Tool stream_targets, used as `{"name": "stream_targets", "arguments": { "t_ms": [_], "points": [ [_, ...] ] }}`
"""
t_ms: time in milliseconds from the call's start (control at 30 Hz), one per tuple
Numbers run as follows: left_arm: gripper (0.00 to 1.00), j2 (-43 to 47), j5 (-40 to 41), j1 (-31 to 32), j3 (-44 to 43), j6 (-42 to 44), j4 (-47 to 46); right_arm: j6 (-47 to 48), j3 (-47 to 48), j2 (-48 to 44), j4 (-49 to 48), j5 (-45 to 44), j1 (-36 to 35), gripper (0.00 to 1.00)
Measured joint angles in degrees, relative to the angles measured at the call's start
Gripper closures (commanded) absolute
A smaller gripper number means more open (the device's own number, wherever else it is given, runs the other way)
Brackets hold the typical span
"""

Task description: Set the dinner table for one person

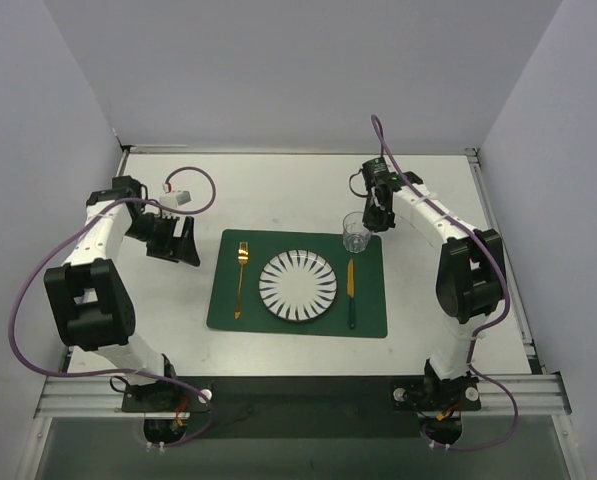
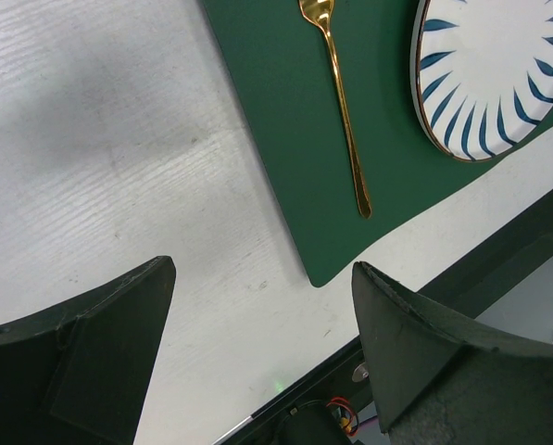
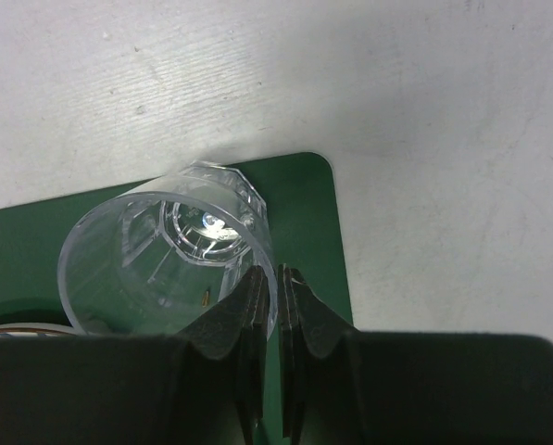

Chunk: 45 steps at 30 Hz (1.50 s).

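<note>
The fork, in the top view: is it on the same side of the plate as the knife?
No, the fork lies left of the plate and the knife right of it.

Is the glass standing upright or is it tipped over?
Upright. The glass has its mouth up and base down at the green mat's corner, its wall pinched by the right pincer.

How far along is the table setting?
Done: placemat down, fork left of the plate, knife right. In hand: right gripper pinches the glass rim at the mat's far right corner, not released. Left gripper open, empty. Remaining: let go and retract.
</note>
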State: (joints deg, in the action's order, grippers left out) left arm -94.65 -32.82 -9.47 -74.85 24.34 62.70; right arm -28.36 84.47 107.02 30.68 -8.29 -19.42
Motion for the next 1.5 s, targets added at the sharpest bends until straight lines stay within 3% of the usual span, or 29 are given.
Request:
{"name": "stream_targets", "arguments": {
  "t_ms": [1267, 1400, 1500],
  "points": [
    [0.12, 0.0, -0.02, 0.0, 0.26, 0.09, -0.37, -1.99, -5.07, -3.54, -1.84, 1.79, -0.37, 1.0],
    [0.12, 0.0, -0.04, 0.0, 0.26, 0.09, -0.37, -2.14, -5.07, -3.54, -1.88, 1.81, -0.46, 0.65],
    [0.12, 0.0, -0.04, 0.0, 0.26, 0.09, -0.37, -2.1, -5.07, -3.52, -0.79, 2.47, -0.57, 0.54]
  ]
}}
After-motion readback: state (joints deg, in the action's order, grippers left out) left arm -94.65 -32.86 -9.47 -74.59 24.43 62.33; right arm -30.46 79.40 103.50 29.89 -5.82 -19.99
